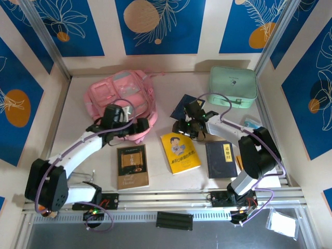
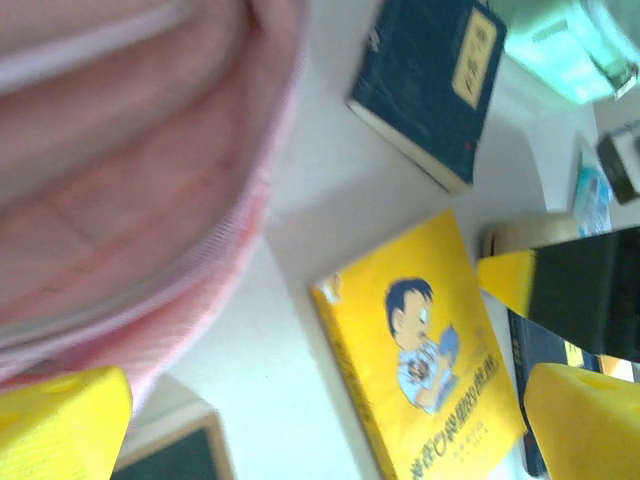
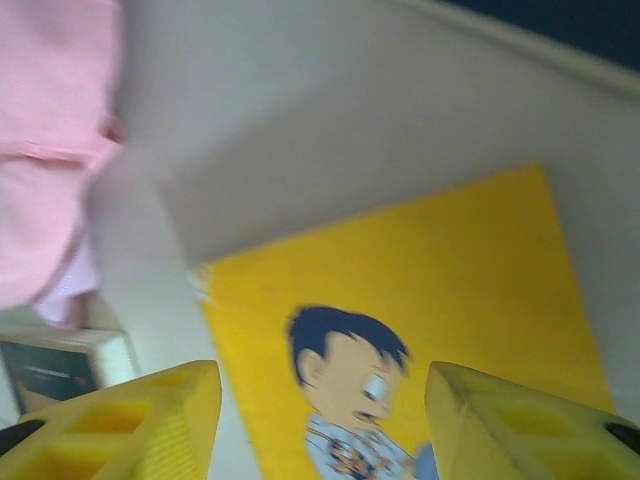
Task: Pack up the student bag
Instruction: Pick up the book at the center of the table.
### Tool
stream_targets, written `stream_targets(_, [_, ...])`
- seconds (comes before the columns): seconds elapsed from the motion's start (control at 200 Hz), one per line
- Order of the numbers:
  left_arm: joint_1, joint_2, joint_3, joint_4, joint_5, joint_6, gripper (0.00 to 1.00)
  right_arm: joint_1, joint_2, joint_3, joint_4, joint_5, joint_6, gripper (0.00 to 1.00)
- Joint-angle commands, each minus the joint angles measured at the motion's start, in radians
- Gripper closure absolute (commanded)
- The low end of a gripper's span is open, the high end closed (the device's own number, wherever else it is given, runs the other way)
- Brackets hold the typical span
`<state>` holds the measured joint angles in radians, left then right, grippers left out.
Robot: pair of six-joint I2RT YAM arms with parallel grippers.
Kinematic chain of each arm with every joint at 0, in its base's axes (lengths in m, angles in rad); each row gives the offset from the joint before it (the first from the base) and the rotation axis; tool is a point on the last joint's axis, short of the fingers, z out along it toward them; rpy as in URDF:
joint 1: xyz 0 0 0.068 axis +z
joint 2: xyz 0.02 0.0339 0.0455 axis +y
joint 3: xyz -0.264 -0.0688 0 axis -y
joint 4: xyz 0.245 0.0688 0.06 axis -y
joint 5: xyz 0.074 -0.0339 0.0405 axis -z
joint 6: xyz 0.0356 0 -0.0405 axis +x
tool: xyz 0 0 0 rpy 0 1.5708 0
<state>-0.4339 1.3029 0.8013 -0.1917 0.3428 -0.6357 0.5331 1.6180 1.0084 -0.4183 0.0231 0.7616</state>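
**Overhead and wrist views, one moment.** The student bag, a soft pink backpack, lies on the far left part of the white table with its front pockets facing up.

The left gripper hangs at the bag's near edge; whether it touches the fabric cannot be told. In the left wrist view its yellow fingers stand wide apart with nothing between them. The bag's pink fabric is at the upper left of that view.

The right gripper is right of the bag, over the far end of a yellow book that has a cartoon boy on its cover. In the right wrist view its yellow fingers are spread and empty, with the book's cover seen in the gap.

The yellow book lies flat near the table's centre. A brown book lies to its left, near the front rail. A dark blue book lies to its right. A second dark blue book lies farther back, partly under the right gripper. A mint green case sits at the far right, well apart from the bag.
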Motion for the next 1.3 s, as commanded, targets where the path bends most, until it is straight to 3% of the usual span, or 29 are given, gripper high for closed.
stream_targets(0.0, [-0.097, 0.069, 0.040, 0.065, -0.060, -0.105, 0.00, -0.009, 0.006, -0.017, -0.024, -0.018, 0.054, 0.46])
stream_targets(0.23, [-0.251, 0.171, 0.067, 0.138, -0.195, -0.266, 0.06, -0.031, 0.048, -0.025, 0.005, -0.026, 0.083, 0.48])
stream_targets(0.52, [-0.339, 0.318, 0.116, 0.158, -0.186, -0.414, 0.08, -0.081, 0.066, 0.021, -0.011, -0.049, 0.052, 0.48])
stream_targets(0.6, [-0.347, 0.349, 0.145, 0.108, -0.182, -0.434, 0.19, -0.089, 0.075, 0.012, -0.005, -0.080, 0.053, 0.48])
stream_targets(0.815, [-0.347, 0.408, 0.196, 0.014, -0.185, -0.456, 0.29, -0.105, 0.086, -0.016, 0.043, -0.152, 0.078, 0.48])
stream_targets(1.295, [-0.339, 0.476, 0.164, 0.111, -0.130, -0.520, 0.38, -0.111, 0.120, -0.034, -0.001, -0.114, 0.095, 0.48])
